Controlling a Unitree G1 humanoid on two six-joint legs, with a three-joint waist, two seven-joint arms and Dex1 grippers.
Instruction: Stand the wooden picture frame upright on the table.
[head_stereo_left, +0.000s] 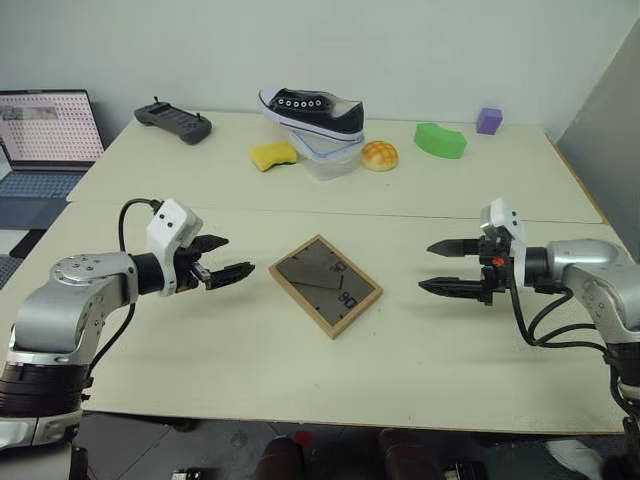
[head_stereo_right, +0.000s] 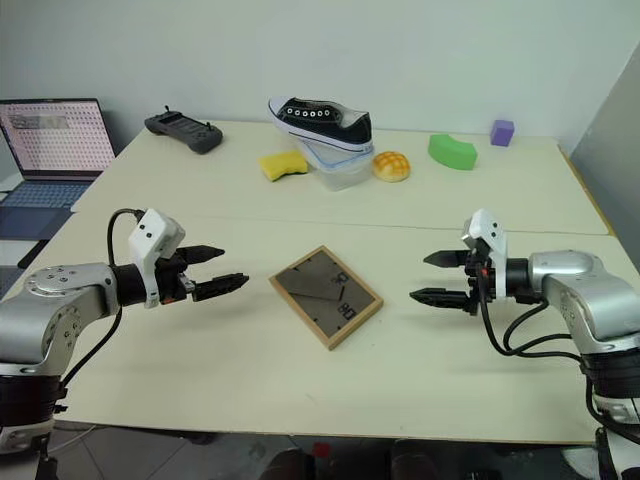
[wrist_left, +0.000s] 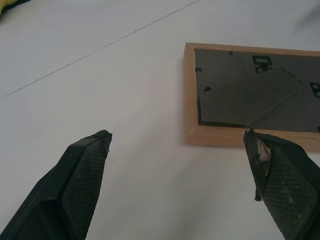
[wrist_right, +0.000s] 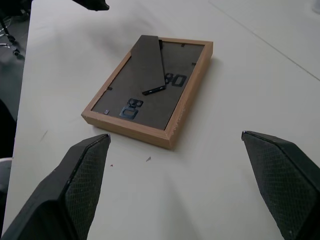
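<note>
The wooden picture frame (head_stereo_left: 325, 285) lies flat, face down, in the middle of the cream table (head_stereo_left: 300, 370), its dark grey back panel and easel stand (wrist_right: 151, 65) facing up. My left gripper (head_stereo_left: 226, 257) hovers open just left of the frame, pointing at it, nothing between its fingers. My right gripper (head_stereo_left: 437, 266) hovers open to the frame's right, also pointing toward it, a short gap away. In the left wrist view the frame's corner (wrist_left: 192, 90) sits just beyond the fingertips (wrist_left: 100, 142). Neither gripper touches the frame.
Along the far side stand a black-and-white shoe (head_stereo_left: 312, 110) on a clear container (head_stereo_left: 330, 158), a yellow sponge (head_stereo_left: 273, 154), a bun (head_stereo_left: 379, 155), a green block (head_stereo_left: 440, 139), a purple cube (head_stereo_left: 488, 121) and a black controller (head_stereo_left: 173, 122). A laptop (head_stereo_left: 45, 140) sits off the left edge.
</note>
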